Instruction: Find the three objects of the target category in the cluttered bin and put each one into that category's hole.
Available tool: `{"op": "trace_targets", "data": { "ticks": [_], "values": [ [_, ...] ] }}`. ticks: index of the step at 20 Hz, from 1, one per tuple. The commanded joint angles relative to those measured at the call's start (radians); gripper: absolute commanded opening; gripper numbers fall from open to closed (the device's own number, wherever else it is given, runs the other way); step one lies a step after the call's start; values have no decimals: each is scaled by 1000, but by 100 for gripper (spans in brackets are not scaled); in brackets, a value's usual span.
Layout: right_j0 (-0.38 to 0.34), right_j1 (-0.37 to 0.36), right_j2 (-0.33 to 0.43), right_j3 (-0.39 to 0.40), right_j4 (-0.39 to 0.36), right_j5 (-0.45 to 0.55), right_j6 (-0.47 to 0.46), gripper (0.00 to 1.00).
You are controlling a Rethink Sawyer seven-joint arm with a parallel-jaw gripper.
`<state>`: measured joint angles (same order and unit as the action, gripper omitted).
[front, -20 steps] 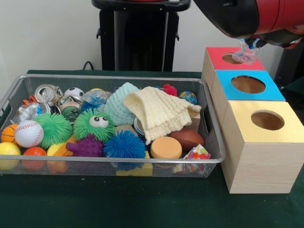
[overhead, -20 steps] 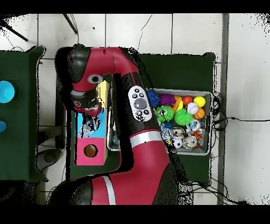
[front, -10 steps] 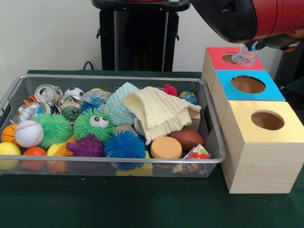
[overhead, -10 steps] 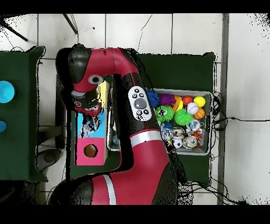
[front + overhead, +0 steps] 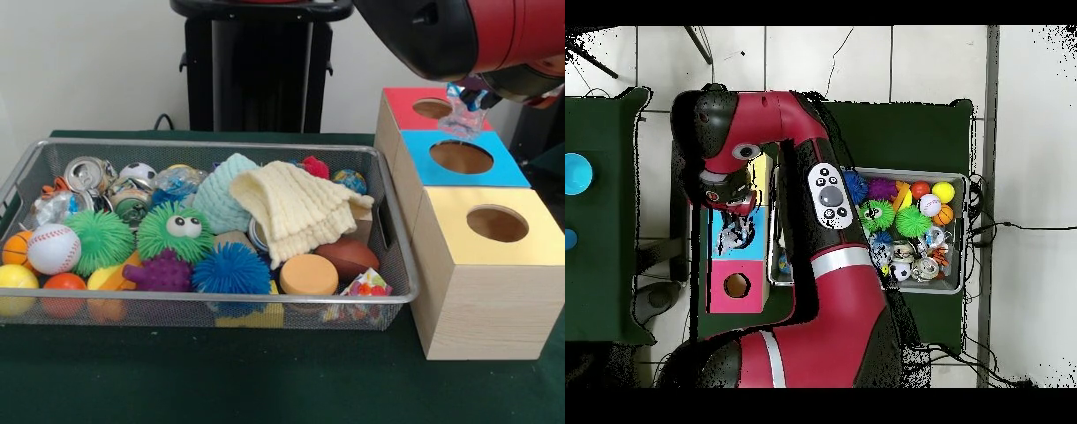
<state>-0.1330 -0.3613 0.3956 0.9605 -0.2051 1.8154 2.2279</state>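
Claw: the claw (image 5: 465, 91) pinches a crinkly clear plastic piece (image 5: 461, 115), which hangs just under it.
Below the claw: the plastic dangles over the blue box (image 5: 468, 168), well in from the line where it meets the red box.
Holes: the red box's hole (image 5: 432, 108) is farther off on one side; the blue box's hole (image 5: 461, 156) is just below.
Far from the claw: the wire bin (image 5: 203, 300) sits well off to the side, full of balls, a yellow cloth (image 5: 296, 212) and shiny cans (image 5: 86, 172).
How to do it well: I think the claw should line the plastic up right over the middle of one hole, go low, then let go, so the light piece does not catch on the rim.
Watch out: floppy plastic can stick to the claw.
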Motion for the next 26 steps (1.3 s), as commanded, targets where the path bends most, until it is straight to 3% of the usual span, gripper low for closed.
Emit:
{"op": "trace_targets", "data": {
  "ticks": [1,16,17,26],
  "values": [
    [-1,-14,-20,105,24,-109,76,0],
    [-7,11,-19,91,0,-130,29,0],
    [-7,12,-19,89,-2,-130,26,100],
    [-6,30,-21,53,-21,-131,19,100]
  ]
}}
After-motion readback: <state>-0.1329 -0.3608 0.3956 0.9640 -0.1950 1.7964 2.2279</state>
